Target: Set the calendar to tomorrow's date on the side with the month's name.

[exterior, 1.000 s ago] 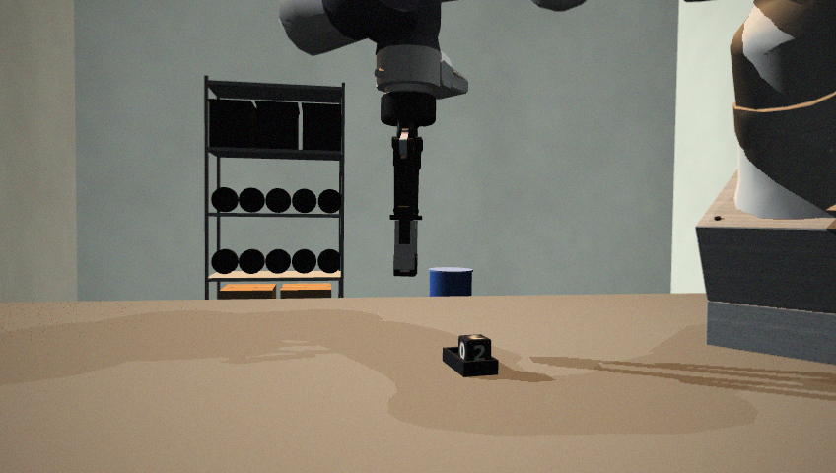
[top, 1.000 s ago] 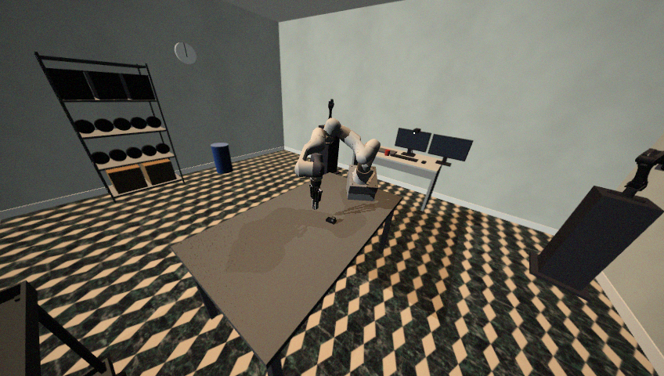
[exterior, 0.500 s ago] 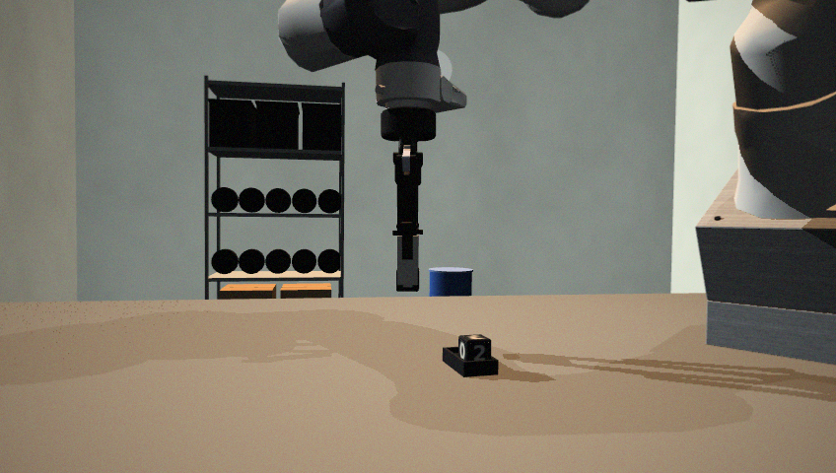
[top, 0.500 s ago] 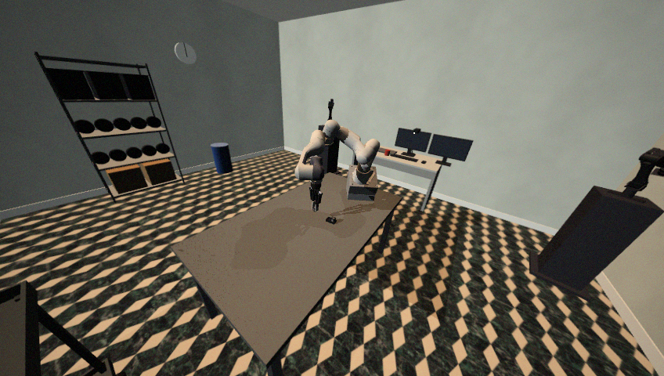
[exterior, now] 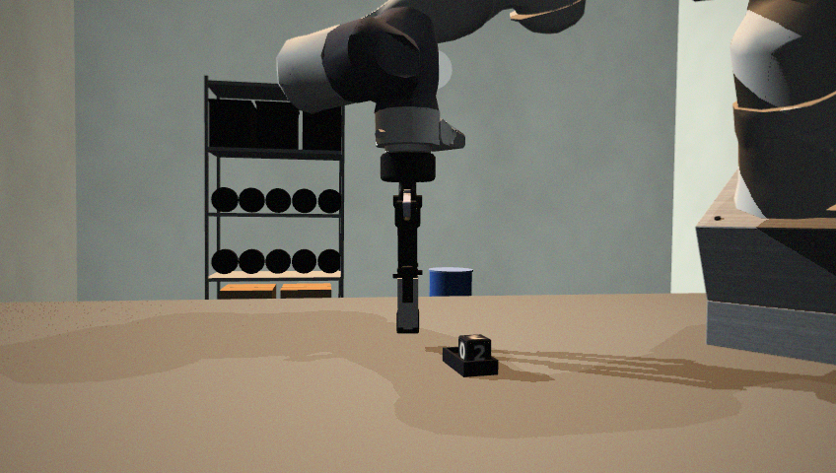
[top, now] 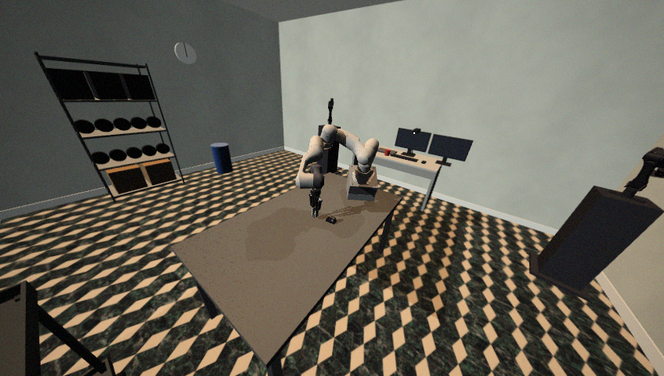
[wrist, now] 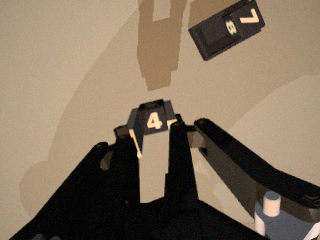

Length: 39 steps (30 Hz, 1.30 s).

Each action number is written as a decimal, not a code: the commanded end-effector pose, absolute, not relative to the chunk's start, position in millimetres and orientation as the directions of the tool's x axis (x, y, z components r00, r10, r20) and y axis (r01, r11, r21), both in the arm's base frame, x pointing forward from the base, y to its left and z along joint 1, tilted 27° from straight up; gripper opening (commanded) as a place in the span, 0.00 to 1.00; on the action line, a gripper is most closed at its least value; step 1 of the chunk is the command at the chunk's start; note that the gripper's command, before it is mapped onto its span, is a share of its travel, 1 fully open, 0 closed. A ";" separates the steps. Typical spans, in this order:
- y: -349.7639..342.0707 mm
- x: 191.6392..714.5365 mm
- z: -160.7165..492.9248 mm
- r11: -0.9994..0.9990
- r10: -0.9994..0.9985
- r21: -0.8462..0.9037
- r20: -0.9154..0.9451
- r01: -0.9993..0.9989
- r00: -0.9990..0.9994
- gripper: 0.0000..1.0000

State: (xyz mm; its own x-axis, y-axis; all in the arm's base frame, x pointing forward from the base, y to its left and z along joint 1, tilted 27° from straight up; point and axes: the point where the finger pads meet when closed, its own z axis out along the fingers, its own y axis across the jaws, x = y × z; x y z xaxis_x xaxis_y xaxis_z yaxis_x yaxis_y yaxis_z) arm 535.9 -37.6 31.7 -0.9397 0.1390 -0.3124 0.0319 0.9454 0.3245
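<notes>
Pinching a small black cube (wrist: 154, 120) marked 4, the tool (wrist: 155, 139) hangs just above the matte desk (exterior: 235, 398), near the boxy tray (exterior: 469, 364).

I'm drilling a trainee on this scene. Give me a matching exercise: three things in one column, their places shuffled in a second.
Things:
1. cube showing 4
2. cube showing 7 on top
3. blue drum

Places:
A. on the floor beyond the table
B. between the fingers of the gripper
C. in the tray

Pairs: 1-B, 2-C, 3-A.
</notes>
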 end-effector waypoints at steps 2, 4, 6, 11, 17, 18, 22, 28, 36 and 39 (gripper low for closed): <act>-33.5 545.1 22.0 0.942 0.156 0.333 -0.319 0.044 -0.935 0.16; -32.8 545.9 19.9 0.942 0.156 0.333 -0.319 0.044 -0.935 0.16; -32.5 546.3 19.1 0.942 0.156 0.333 -0.319 0.044 -0.935 0.16; -32.5 546.3 18.9 0.942 0.156 0.333 -0.319 0.044 -0.935 0.16; -32.5 546.3 18.9 0.942 0.156 0.333 -0.319 0.044 -0.935 0.16; -32.5 546.3 18.9 0.942 0.156 0.333 -0.319 0.044 -0.935 0.16; -32.5 546.3 18.9 0.942 0.156 0.333 -0.319 0.044 -0.935 0.16; -32.5 546.3 18.9 0.942 0.156 0.333 -0.319 0.044 -0.935 0.16; -32.5 546.3 18.9 0.942 0.156 0.333 -0.319 0.044 -0.935 0.16; -32.5 546.3 18.9 0.942 0.156 0.333 -0.319 0.044 -0.935 0.16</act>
State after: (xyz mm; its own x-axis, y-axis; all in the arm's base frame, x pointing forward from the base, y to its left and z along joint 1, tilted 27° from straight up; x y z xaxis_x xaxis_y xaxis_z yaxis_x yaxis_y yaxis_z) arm 545.0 -32.6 19.4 -0.9359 0.1507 -0.3185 0.0392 0.9428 0.3310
